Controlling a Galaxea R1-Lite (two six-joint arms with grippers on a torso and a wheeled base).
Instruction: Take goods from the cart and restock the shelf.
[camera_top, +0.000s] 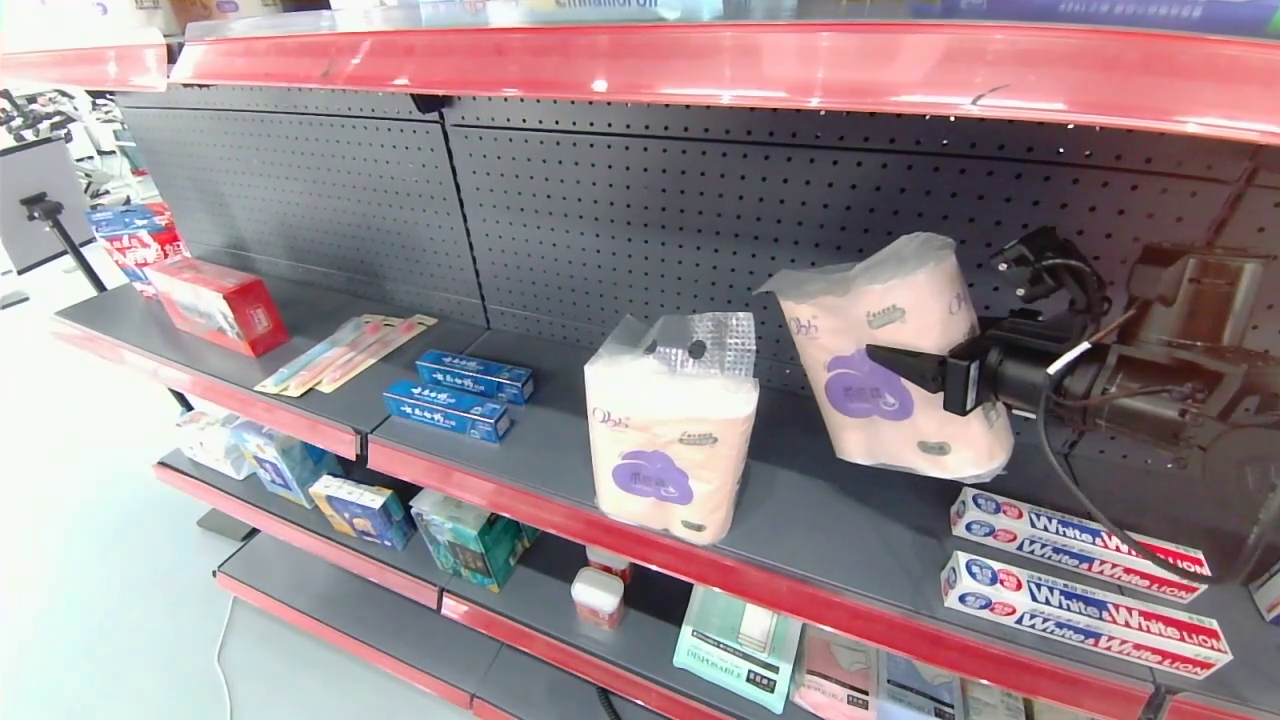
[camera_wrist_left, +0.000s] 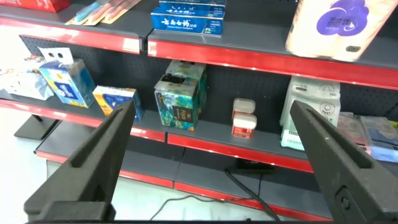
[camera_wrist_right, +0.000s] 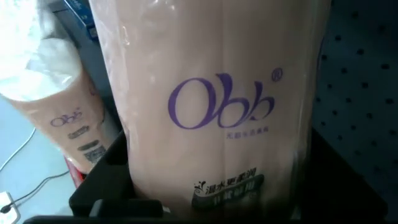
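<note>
A peach toilet-paper pack (camera_top: 895, 360) with a purple logo leans tilted over the middle shelf board (camera_top: 800, 520), near the pegboard. My right gripper (camera_top: 885, 362) is shut on it from the right, with one black finger (camera_top: 905, 366) across its front. The right wrist view has this pack (camera_wrist_right: 217, 106) pressed between the dark fingers of the right gripper (camera_wrist_right: 230, 199). A second identical pack (camera_top: 670, 430) stands upright to its left, near the shelf's front edge, and appears again (camera_wrist_right: 56, 118) beside the held one. My left gripper (camera_wrist_left: 211, 155) hangs open and empty in front of the lower shelves.
Two white toothpaste boxes (camera_top: 1085, 585) lie just right of and in front of the held pack. Blue toothpaste boxes (camera_top: 460, 395), toothbrushes (camera_top: 345, 352) and a red box (camera_top: 215, 305) sit farther left. Lower shelves hold small boxes (camera_wrist_left: 180, 93) and jars (camera_wrist_left: 244, 117).
</note>
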